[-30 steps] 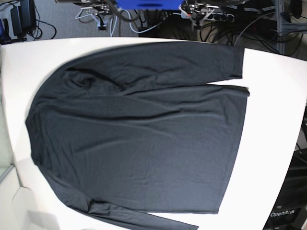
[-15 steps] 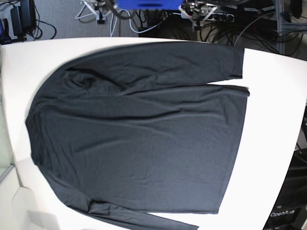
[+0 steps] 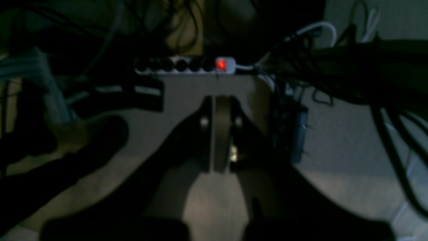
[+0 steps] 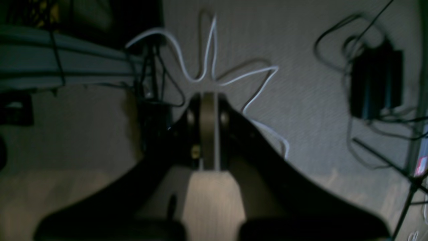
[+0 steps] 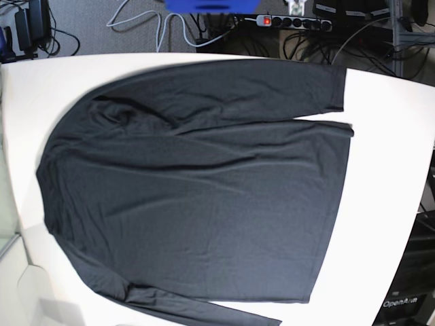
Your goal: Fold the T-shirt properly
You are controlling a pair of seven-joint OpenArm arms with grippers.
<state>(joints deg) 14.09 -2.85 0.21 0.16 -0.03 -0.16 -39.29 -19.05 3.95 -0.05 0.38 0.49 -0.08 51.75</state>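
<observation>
From where I stand the T-shirt (image 5: 197,197) lies spread flat on the white table (image 5: 387,204), filling most of it; its hem runs down the 3 o'clock side, the shoulders sit toward 9 o'clock, one long sleeve lies along the near edge at 6 o'clock and the other stretches across the far edge at 12 o'clock; laid open like this, I judge it is ready for a first fold, none being made yet. Neither arm is over the cloth; both wrist cameras look down at grey carpet and cables beyond the table. The left tool (image 3: 220,110) has its jaws pressed together with nothing between them; the right tool (image 4: 207,107) is closed the same way, empty. Farther off, at 12 o'clock past the table edge, a power strip (image 5: 292,22) shows a red light; a white cable (image 4: 214,63) loops on the floor.
</observation>
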